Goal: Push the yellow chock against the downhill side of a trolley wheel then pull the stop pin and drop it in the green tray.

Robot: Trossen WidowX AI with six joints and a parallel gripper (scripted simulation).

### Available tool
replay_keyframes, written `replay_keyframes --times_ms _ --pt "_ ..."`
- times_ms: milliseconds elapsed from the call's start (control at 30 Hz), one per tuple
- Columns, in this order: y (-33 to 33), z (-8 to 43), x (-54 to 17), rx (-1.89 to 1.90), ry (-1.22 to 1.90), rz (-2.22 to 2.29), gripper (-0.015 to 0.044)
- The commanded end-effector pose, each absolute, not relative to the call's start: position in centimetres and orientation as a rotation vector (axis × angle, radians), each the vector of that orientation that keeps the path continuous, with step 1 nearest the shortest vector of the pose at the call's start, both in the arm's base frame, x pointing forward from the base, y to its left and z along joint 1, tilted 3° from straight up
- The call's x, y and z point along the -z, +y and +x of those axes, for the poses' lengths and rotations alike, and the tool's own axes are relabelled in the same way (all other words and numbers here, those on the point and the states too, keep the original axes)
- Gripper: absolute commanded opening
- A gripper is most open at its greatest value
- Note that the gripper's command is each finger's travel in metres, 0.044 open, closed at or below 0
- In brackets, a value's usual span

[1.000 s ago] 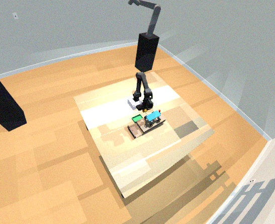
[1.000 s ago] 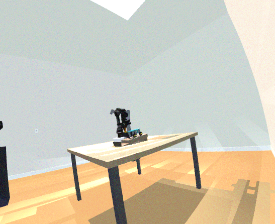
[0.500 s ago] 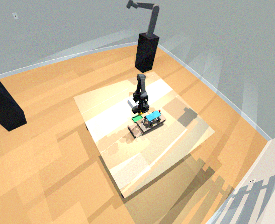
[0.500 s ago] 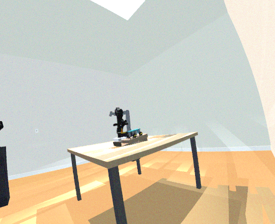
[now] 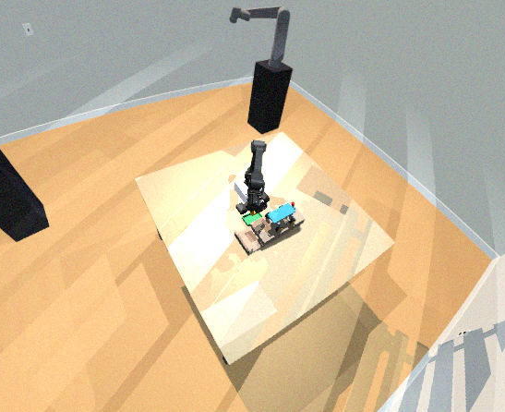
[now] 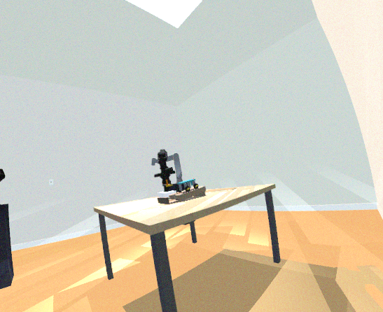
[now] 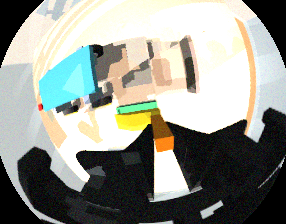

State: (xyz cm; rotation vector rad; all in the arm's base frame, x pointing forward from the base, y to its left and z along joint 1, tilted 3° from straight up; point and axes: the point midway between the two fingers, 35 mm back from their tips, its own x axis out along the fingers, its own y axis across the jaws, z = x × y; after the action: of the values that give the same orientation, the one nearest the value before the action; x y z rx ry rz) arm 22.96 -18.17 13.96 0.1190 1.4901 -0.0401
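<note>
The yellow chock [image 5: 253, 212] [image 6: 168, 185] [image 7: 133, 122] hangs by its orange handle from my gripper [image 5: 254, 209] [image 6: 166, 180] [image 7: 157, 126], which is shut on it. In the top view the chock is just behind and above the green tray [image 5: 251, 220] [image 7: 137, 107]. The blue-topped trolley [image 5: 282, 212] [image 6: 187, 182] [image 7: 69, 79] stands on the brown ramp [image 5: 299, 221] [image 6: 195, 194] [image 7: 113, 56], to the right of the gripper in the top view. The red-headed stop pin [image 5: 293, 204] [image 7: 40, 107] stands at its uphill end. The pin's shaft and the chock's rubber base are not clear.
A white block [image 5: 241, 189] [image 6: 166, 194] lies beside the arm's base. The ramp's low end has a raised dark edge [image 7: 190, 65]. The wooden table [image 5: 301, 272] [image 6: 130, 213] carries everything. Two black pedestals [image 5: 270, 97] [image 5: 12, 199] with other arms stand off the table.
</note>
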Motion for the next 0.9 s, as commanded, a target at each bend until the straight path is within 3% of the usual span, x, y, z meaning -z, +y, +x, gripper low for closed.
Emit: replay_keyframes --times_ms 0,867 --pt "-18.3 23.4 -13.9 0.017 1.490 0.128 0.0000" --pt "-18.7 26.3 -10.9 0.017 1.487 0.127 0.0000"
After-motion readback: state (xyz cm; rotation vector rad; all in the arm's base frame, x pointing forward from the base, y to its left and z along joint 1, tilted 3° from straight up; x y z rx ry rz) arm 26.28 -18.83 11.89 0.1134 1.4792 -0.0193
